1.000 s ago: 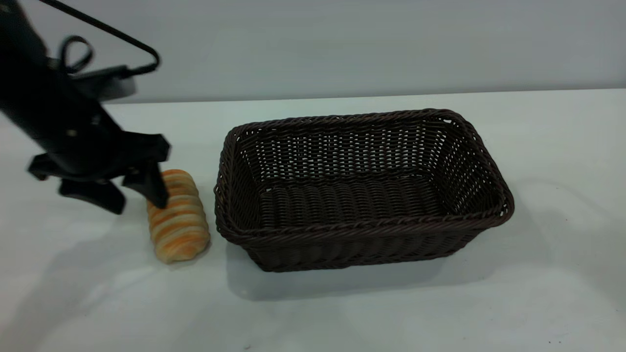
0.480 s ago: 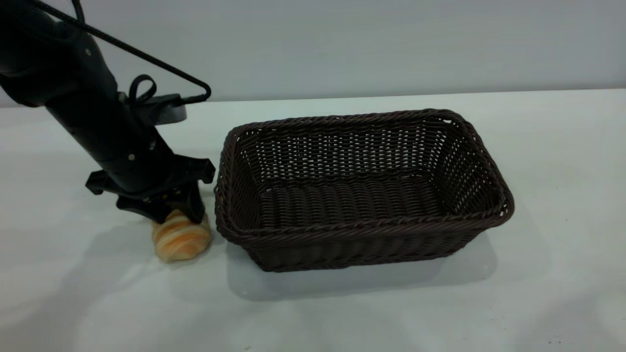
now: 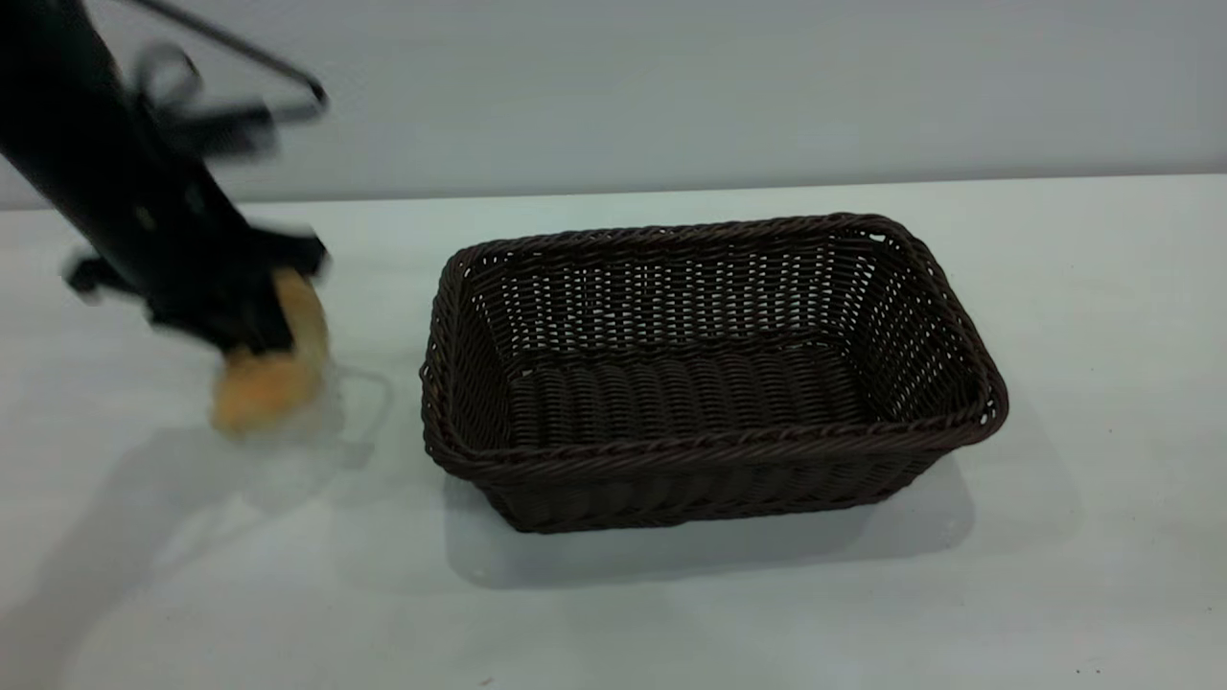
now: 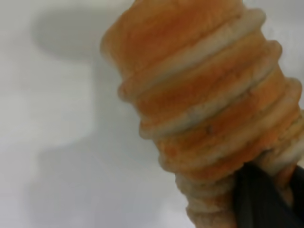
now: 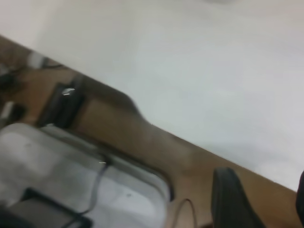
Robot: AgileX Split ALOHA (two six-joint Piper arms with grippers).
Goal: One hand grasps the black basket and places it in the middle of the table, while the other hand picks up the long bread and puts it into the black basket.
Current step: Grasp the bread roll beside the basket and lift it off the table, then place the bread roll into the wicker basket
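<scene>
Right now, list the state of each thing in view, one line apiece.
long bread: lifted off the table, held in the left gripper.
black basket: upright, empty, resting on the table.
left gripper: fingers shut on the bread.
right gripper: moving near the table's edge, fingers apart.

Place: robot test bench in a lab or workshop.
Surface: plain white table [image 3: 1102, 316].
Backdrop: bare grey wall [image 3: 671, 86].
Floor: brown, seen past the table edge, with cables [image 5: 97, 178] and grey equipment [image 5: 57, 166].
</scene>
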